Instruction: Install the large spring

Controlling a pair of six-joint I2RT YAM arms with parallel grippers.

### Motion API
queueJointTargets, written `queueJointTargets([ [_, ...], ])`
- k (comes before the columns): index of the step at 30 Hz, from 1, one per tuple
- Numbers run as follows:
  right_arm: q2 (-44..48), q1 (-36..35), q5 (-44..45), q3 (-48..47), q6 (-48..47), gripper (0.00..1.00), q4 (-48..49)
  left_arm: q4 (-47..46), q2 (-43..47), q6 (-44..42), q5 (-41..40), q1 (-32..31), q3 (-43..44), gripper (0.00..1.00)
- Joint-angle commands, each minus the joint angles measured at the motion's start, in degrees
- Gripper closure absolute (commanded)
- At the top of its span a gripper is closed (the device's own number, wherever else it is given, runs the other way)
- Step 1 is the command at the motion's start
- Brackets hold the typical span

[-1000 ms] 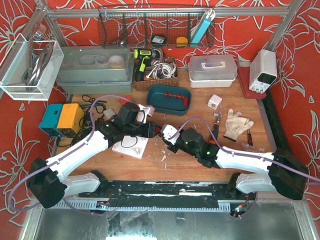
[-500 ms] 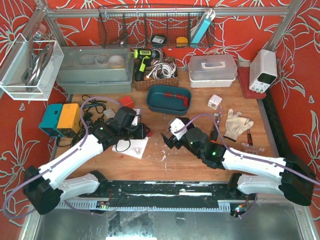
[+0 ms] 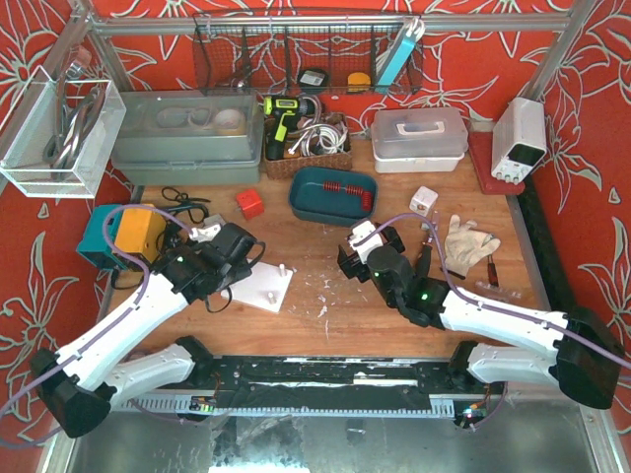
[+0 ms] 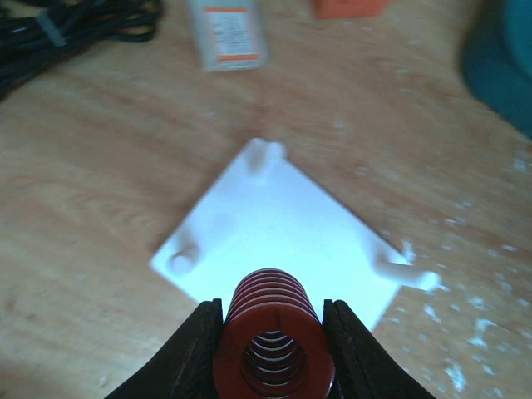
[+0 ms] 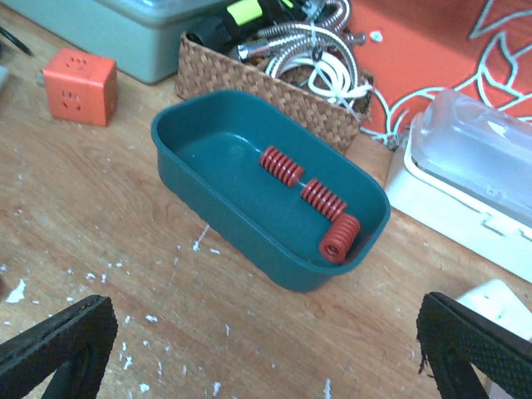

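The large red spring [image 4: 274, 341] is clamped between the left fingers [image 4: 193, 349], one finger pressed on each flank of the coil. Its long axis runs straight out along the fingers, so the open bore faces the wrist camera. Just ahead of the fingertips and lower down, the white plate [image 4: 278, 220] lies flat on the desk [image 4: 100, 183], turned corner-on. One short peg [image 4: 181, 262] stands ahead and slightly left, the nearest of three; another [image 4: 266, 155] is straight ahead at the far corner; a third [image 4: 407, 273], ahead to the right, seems to point sideways. As I judge it, the move turns on lining the bore up with one peg, but which peg suits this spring I cannot tell. The right fingers [image 5: 58, 341] are spread wide and empty, facing a teal tray [image 5: 249, 220] holding three more red springs [image 5: 281, 166], so the left arm is the one placed to act.
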State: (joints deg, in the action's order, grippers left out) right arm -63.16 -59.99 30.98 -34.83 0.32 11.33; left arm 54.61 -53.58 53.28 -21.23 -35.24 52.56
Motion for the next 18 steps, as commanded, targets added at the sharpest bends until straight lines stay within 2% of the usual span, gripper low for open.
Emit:
queueJointTargets([
  [1, -0.7, 0.7, 1.9, -0.7, 2.0, 0.01, -2.5, 11.1, -1.8, 11.7, -9.3, 0.0, 1.1, 1.00],
  [13, 1.2, 1.4, 1.1, 0.4, 1.7, 0.01, -2.0, 3.4, -2.7, 11.7, -9.9, 2.6, -4.6, 1.00],
  [18, 1.2, 1.6, 0.5, 0.6, 1.6, 0.01, -1.9, -0.4, -2.7, 8.9, -7.9, 4.4, -6.1, 1.00],
])
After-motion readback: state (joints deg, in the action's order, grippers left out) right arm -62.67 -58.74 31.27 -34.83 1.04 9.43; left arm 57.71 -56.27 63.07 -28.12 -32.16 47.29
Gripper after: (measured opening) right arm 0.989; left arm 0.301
